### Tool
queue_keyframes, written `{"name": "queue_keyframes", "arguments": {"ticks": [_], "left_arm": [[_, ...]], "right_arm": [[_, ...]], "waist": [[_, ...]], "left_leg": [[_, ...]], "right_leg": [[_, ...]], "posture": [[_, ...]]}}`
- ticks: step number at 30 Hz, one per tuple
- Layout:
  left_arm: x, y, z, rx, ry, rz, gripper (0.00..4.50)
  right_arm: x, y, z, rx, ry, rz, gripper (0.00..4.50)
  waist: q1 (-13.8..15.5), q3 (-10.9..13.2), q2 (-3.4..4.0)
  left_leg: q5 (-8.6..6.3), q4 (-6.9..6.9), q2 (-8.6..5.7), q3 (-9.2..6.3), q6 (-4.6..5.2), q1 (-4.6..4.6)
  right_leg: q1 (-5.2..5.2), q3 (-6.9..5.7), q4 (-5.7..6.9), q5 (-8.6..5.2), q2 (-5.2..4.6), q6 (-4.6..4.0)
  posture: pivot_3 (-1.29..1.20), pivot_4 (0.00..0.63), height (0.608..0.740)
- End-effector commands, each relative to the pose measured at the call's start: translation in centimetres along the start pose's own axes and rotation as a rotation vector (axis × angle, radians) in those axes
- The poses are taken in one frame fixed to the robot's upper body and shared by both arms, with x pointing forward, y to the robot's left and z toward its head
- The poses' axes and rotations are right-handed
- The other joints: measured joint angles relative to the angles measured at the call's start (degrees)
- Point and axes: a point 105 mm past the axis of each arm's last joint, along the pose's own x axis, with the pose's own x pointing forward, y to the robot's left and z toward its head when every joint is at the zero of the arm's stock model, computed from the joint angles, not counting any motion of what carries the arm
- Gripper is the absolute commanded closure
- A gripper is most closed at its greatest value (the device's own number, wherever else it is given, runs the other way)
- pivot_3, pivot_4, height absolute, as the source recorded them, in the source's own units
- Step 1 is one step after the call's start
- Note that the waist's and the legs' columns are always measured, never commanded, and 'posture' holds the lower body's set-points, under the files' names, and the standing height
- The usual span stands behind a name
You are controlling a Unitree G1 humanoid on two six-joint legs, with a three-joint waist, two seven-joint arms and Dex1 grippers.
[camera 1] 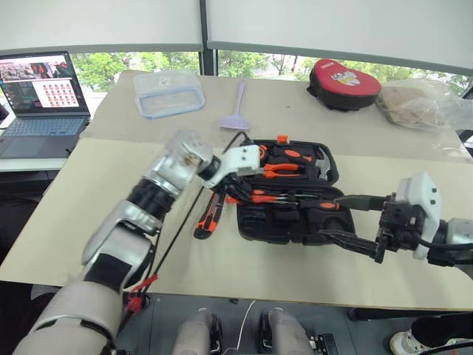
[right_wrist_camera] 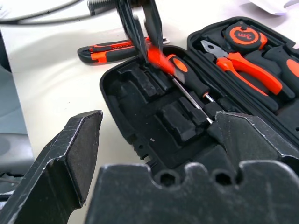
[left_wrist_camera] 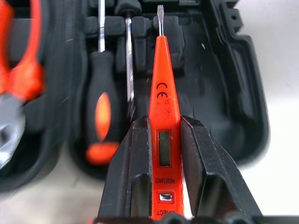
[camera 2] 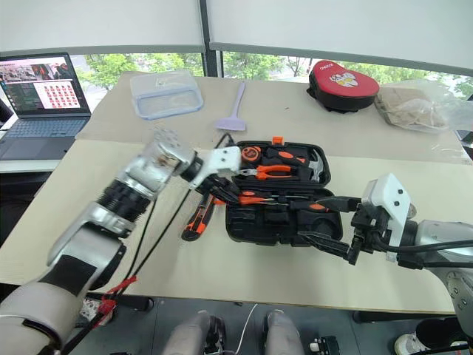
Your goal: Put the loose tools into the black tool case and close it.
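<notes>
Tool case open, utility knife beside

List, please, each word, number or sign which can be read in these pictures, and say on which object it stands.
"CE": on the slim orange screwdriver held in the left hand.
"INDUCTANCE" and "DIRECT": near the buttons on the same screwdriver; the smaller print beside "CE" is too blurred to read.
"3m": on the orange tape measure in the black tool case.
Laptop screen: too small to read.
Print on the red pouch: unreadable.
</notes>
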Motion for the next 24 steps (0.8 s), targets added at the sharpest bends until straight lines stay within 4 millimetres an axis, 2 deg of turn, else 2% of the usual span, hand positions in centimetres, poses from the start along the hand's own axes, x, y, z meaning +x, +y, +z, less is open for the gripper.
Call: {"name": "queue_keyframes", "arguments": {"ticks": [1, 7, 19, 24], "left_arm": [[0.1, 0.3, 1.3, 0.007, 0.028, 0.022, 4.07], [1.4, 0.5, 0.1, -0.017, 0.105, 0.032, 4.07], [3.1, 0.1, 1.9, -0.008, 0.079, -0.015, 4.07], [3.1, 0.1, 1.0, -0.007, 0.106, -0.014, 4.07]], "right_arm": [[0.2, 0.3, 0.9, -0.05, -0.03, 0.005, 0.0], [0.4, 0.3, 0.6, -0.053, -0.031, -0.01, 0.0], [0.3, 0.3, 0.2, -0.044, -0.042, -0.048, 0.0], [0.2, 0.3, 0.1, -0.042, -0.043, -0.057, 0.0]], "waist": [[0.0, 0.0, 0.0], [0.2, 0.0, 0.0], [0.1, 0.0, 0.01], [0.2, 0.0, 0.01]], "left_leg": [[0.0, 0.0, 0.0, 0.0, 0.0, 0.0], [-0.01, 0.01, -0.01, -0.03, 0.02, 0.0], [-0.02, 0.01, 0.0, -0.04, 0.04, 0.0], [-0.02, 0.01, 0.0, -0.05, 0.04, 0.0]], "right_leg": [[0.0, 0.0, 0.01, 0.0, 0.0, 0.0], [0.02, 0.0, 0.0, 0.0, -0.03, -0.01], [0.0, 0.02, 0.02, 0.01, -0.04, -0.02], [0.0, 0.03, 0.02, 0.01, -0.05, -0.02]], "posture": [[0.0, 0.15, 0.731], [0.0, 0.15, 0.731], [0.0, 0.15, 0.731], [0.0, 0.15, 0.731]]}}
